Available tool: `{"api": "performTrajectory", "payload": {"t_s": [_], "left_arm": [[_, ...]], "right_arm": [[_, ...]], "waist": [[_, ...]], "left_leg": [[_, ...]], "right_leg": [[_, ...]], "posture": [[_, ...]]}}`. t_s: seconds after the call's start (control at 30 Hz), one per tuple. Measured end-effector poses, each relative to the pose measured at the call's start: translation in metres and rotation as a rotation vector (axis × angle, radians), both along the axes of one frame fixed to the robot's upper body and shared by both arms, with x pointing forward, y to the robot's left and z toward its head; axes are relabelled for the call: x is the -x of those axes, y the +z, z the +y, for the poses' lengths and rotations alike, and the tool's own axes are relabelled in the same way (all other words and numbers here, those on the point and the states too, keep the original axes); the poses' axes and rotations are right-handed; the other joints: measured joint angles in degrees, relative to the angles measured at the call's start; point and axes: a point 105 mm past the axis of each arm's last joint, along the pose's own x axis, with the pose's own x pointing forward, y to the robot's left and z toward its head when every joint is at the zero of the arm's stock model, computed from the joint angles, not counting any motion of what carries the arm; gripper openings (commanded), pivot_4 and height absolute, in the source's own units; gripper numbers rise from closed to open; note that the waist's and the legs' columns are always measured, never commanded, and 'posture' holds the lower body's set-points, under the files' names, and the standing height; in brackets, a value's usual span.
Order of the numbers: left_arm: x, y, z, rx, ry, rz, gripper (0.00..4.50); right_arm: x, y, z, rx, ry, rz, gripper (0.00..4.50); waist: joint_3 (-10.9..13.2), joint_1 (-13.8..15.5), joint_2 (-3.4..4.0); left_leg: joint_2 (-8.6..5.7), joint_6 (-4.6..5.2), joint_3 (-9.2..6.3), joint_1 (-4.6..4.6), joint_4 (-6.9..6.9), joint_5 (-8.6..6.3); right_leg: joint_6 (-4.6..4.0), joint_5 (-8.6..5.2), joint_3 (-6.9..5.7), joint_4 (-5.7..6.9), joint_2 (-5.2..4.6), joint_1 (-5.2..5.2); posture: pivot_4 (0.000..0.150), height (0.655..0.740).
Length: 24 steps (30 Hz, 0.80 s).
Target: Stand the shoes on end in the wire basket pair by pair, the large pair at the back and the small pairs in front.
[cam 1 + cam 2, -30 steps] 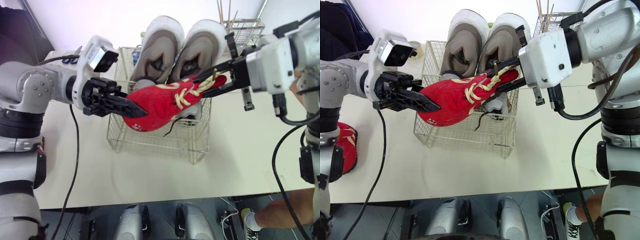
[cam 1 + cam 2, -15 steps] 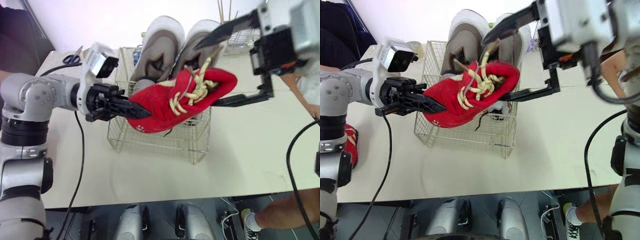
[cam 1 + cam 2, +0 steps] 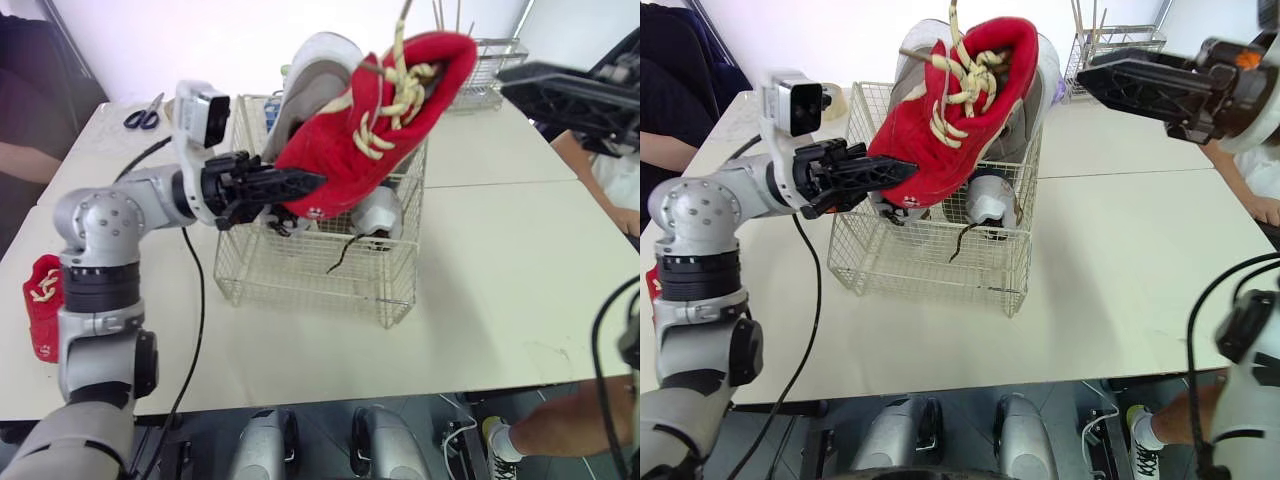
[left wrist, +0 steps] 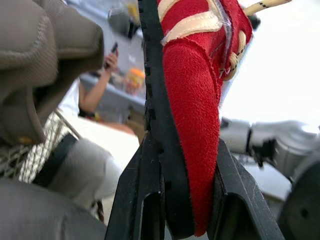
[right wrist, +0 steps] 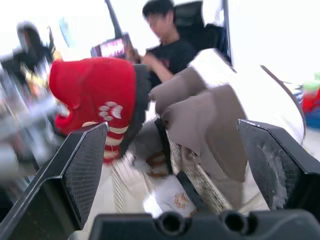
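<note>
The left gripper (image 3: 300, 184), jaws clamped on the toe, holds the red shoe (image 3: 372, 128) over the wire basket (image 3: 312, 282) before the grey pair (image 3: 318, 62), long axis steeply tilted, toe down-left, heel up, while the right gripper (image 3: 1108, 80) hangs apart, jaws spread wide.

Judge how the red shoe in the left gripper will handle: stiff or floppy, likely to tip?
Probably fairly stiff: the red shoe stands up from a toe-end pinch by the left gripper without sagging. Its loose laces stick out and may snag the wire basket. Held at one end, it could pivot.
</note>
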Motion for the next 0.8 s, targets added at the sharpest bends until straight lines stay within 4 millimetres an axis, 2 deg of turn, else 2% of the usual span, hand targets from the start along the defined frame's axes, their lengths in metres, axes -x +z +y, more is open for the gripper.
{"api": "performTrajectory", "payload": {"t_s": [0.07,0.17,0.33,0.5,0.77,0.8], "left_arm": [[-0.002,-0.001,-0.004,0.017,0.008,0.013,0.49],[-0.002,0.001,-0.006,0.031,0.013,0.015,0.49],[-0.002,0.002,-0.007,0.038,0.016,0.02,0.49],[0.001,0.003,-0.011,0.053,0.001,0.022,0.49],[0.005,0.004,-0.013,0.052,-0.002,0.013,0.49],[0.004,0.004,-0.013,0.052,0.001,0.015,0.49]], "right_arm": [[0.001,-0.006,0.003,-0.091,0.031,0.031,4.46],[0.002,-0.023,0.016,-0.14,0.056,0.07,4.46],[0.011,-0.035,0.039,-0.202,0.116,0.079,4.46],[0.015,-0.028,0.059,-0.292,0.133,0.094,4.46],[0.011,-0.017,0.074,-0.37,0.145,0.127,4.46],[0.011,-0.017,0.076,-0.37,0.148,0.129,3.95]], "waist": [[0.0,0.04,0.0],[0.0,0.0,0.01],[-0.01,0.05,0.01],[-0.01,-0.25,0.01],[-0.01,-0.21,0.01],[-0.01,-0.17,0.01]], "left_leg": [[0.02,-0.02,-0.04,-0.01,-0.03,0.01],[0.0,-0.02,-0.04,-0.01,-0.03,0.01],[-0.02,0.02,-0.05,-0.01,-0.02,-0.01],[-0.01,0.08,-0.05,-0.01,-0.03,-0.04],[0.0,0.27,-0.05,-0.01,-0.03,-0.15],[0.0,0.28,-0.05,-0.01,-0.02,-0.16]], "right_leg": [[0.0,0.0,-0.01,0.03,0.04,-0.01],[0.0,0.0,-0.01,0.03,0.04,-0.01],[0.01,0.0,0.0,0.01,0.04,0.01],[0.01,0.0,0.0,-0.01,0.08,0.01],[0.01,0.0,0.01,-0.04,0.1,0.01],[0.02,0.0,0.01,-0.04,0.1,0.01]], "posture": [[0.15,0.74],[0.15,0.74],[0.15,0.74],[0.15,0.74],[0.15,0.74],[0.15,0.74]]}}
